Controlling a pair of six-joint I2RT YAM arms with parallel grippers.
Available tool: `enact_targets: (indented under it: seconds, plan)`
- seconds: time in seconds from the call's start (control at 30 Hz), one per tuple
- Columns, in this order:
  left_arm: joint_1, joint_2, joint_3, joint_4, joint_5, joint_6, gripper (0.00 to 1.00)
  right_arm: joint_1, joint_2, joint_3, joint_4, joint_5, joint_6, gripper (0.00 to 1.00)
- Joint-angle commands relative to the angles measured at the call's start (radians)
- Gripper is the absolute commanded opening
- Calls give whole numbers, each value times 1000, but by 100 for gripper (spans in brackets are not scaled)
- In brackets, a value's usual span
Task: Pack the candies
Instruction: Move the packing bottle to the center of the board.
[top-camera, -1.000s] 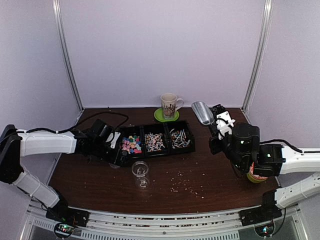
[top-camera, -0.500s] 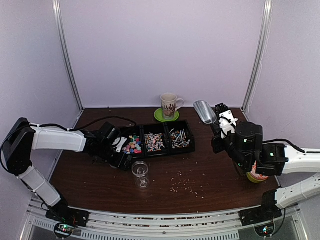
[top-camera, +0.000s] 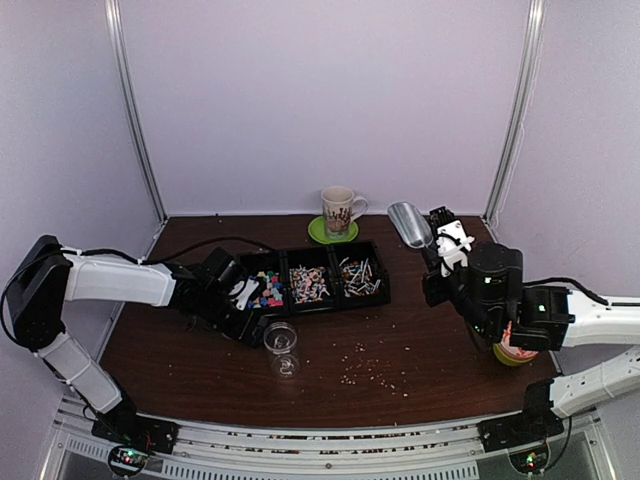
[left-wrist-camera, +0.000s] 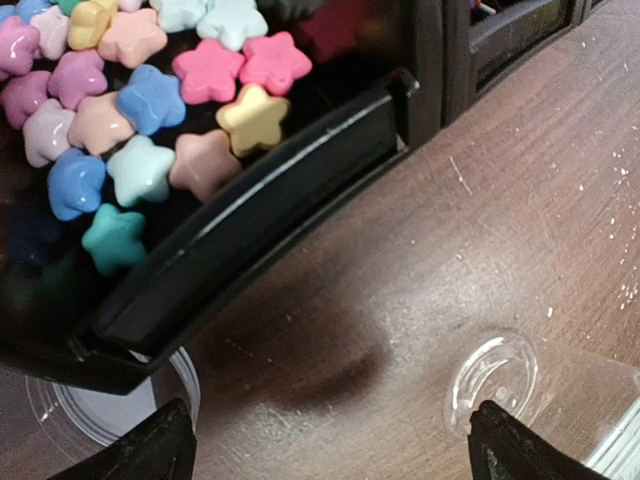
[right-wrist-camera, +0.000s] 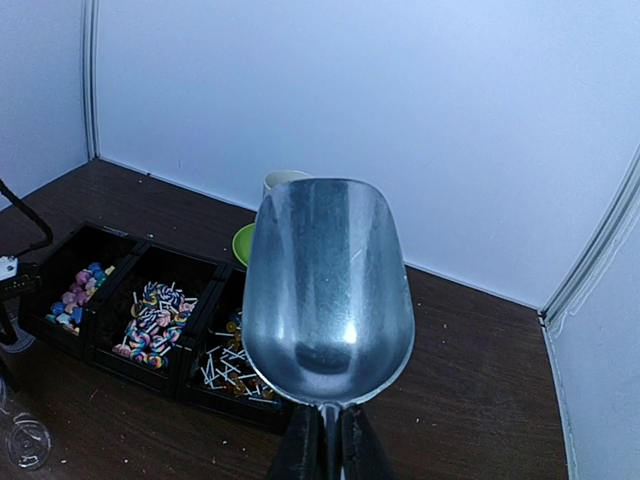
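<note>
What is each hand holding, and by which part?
The right hand grips the metal scoop by its handle. The left hand is open, holding nothing.

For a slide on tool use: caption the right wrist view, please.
Right end effector grips an empty metal scoop, three black bins of candies and a mug beyond.

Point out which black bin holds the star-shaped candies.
The leftmost black plastic bin: pastel star-shaped candies fill it. The middle bin holds swirled sweets, the right one thin sticks.
</note>
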Motion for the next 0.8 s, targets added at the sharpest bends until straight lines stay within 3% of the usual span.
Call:
enact_targets:
  seconds: [0.0, 0.4, 0.77]
  plan:
    - [-11, 7, 13, -26, 26, -15, 98, -8, 11, 25, 6, -6, 4, 0]
    - [-39, 2, 34, -31, 82, -37, 91, -14, -1, 53, -7, -8, -15, 0]
    - [-58, 73, 61, 52, 152, -64, 91, -14, -21, 44, -16, -10, -7, 0]
